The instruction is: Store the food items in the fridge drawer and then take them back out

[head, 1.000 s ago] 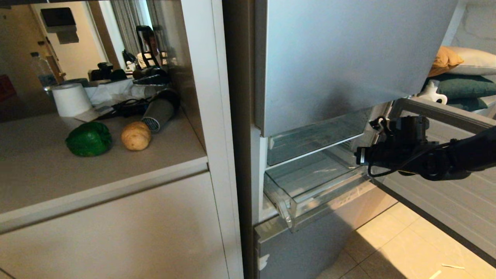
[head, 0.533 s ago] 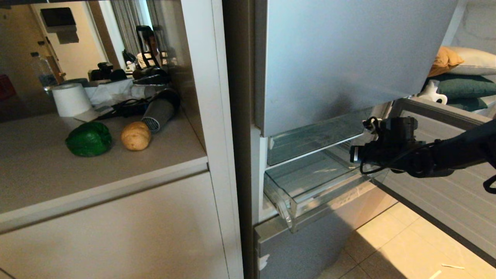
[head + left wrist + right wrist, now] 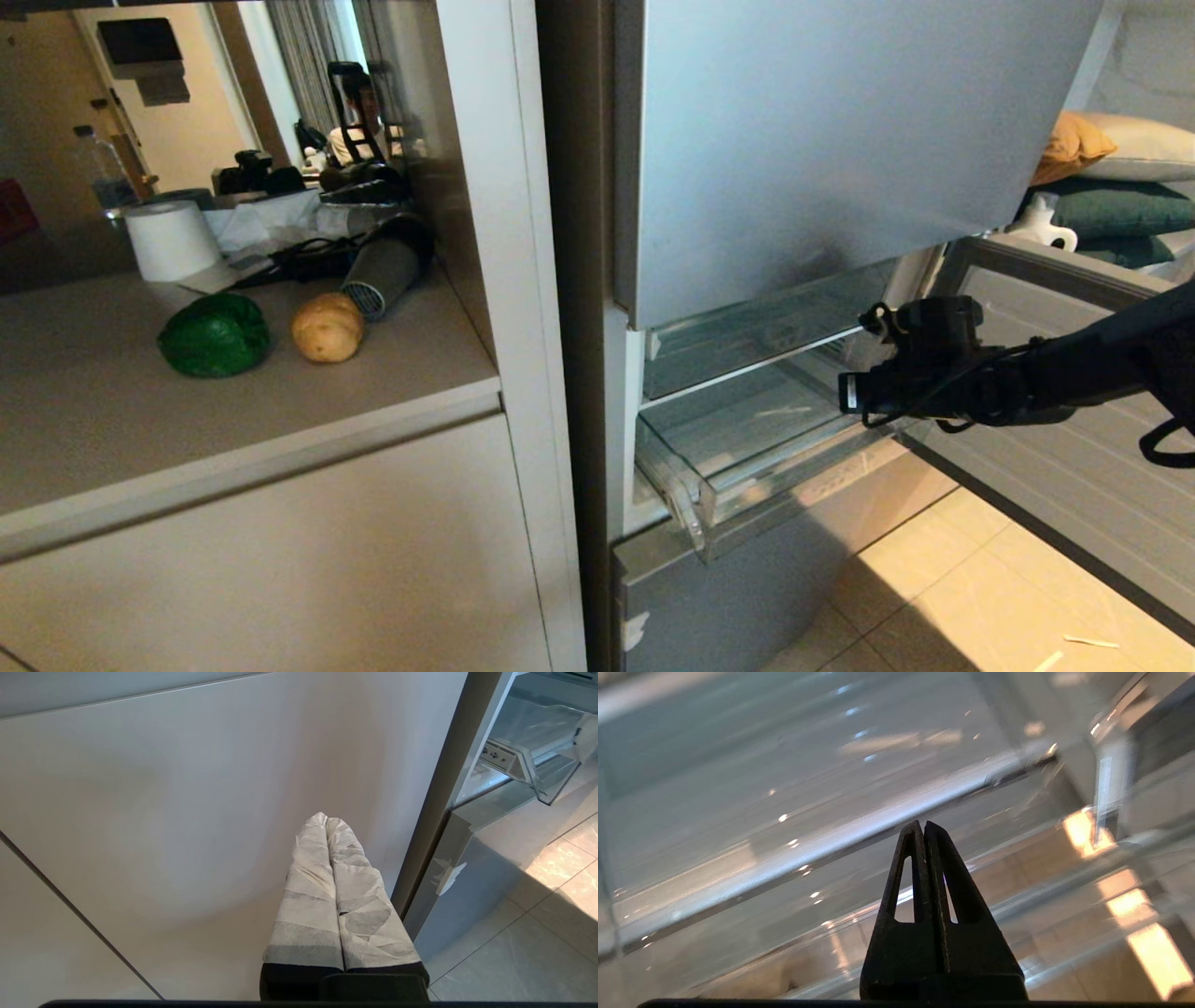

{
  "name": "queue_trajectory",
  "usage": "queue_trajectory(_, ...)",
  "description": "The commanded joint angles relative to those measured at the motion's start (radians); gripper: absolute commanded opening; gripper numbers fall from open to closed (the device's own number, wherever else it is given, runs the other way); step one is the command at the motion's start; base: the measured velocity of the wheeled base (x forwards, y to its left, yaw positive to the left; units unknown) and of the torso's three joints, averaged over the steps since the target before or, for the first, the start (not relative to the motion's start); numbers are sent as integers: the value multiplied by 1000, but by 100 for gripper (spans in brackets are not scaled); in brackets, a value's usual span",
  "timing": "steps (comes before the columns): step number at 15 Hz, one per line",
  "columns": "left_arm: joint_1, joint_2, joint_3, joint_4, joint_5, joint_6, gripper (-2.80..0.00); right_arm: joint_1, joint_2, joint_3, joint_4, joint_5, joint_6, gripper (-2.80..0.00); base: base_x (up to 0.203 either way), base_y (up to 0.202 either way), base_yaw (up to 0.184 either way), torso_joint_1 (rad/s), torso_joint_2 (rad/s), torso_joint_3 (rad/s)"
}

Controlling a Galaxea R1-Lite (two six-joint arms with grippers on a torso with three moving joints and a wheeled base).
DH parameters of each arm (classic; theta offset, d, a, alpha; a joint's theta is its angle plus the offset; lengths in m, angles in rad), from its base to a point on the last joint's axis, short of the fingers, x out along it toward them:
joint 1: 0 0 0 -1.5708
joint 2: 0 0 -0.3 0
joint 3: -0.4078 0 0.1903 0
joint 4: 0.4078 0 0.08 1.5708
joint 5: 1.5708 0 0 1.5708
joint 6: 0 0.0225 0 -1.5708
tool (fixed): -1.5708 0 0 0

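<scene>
the fridge drawer sits pulled partly out, just below and ahead of the right gripper, whose fingers are clenched together on nothing, tips aimed at the clear bin. the green bell pepper and the tan potato lie far off to its left on the counter, beside a hair dryer. the left gripper is parked low by the cabinet front, also pressed closed. likely best: nudge the drawer wider with slow, level pressure on its front wall.
</scene>
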Motion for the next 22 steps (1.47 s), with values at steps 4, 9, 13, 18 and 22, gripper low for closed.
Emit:
queue_trajectory(4,0,0,0,0,0,0,-280,-2,-35,-3,71,-37,0,-280,0,0,0,0,0,0)
queue_trajectory(9,0,0,0,0,0,0,-280,-7,-107,10,240,-43,11,-280,0,0,0,0,0,0)
queue_trajectory(13,0,0,0,0,0,0,-280,-10,-145,40,312,-139,10,-280,0,0,0,0,0,0)
queue_trajectory(18,0,0,0,0,0,0,-280,-10,-210,136,328,-151,-2,-280,0,0,0,0,0,0)
queue_trajectory(22,0,0,0,0,0,0,-280,-11,-201,127,343,-147,-9,-280,0,0,0,0,0,0)
